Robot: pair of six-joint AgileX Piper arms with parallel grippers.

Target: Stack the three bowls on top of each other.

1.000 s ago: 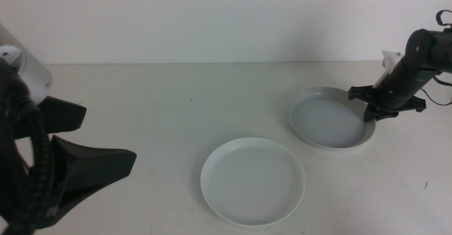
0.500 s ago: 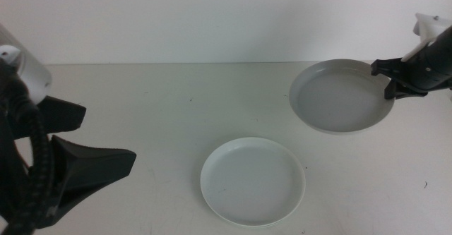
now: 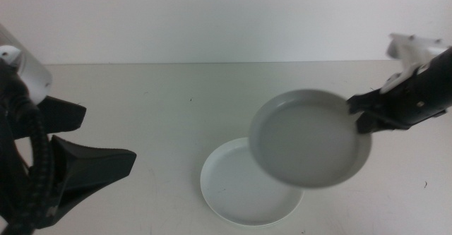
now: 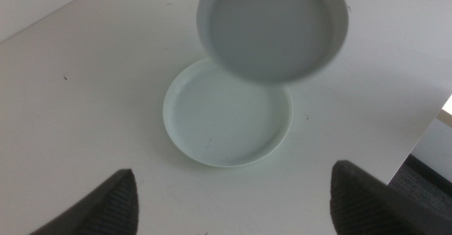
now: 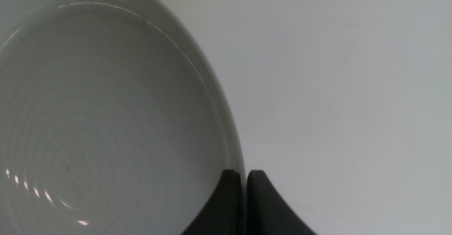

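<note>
I see the right gripper (image 3: pixel 358 115) with jaws clamped on the grey-blue bowl's (image 3: pixel 309 137) rim, airborne over the mint green bowl (image 3: pixel 240 189). Left gripper (image 4: pixel 233 200) waits, jaws apart.

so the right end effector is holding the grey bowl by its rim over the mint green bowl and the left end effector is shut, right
Not quite. The left end effector is open, its jaws spread wide apart in the left wrist view. The rest holds: the right end effector grips the pale grey-blue shallow plastic bowl by its rim above the mint green shallow plastic bowl.
</note>
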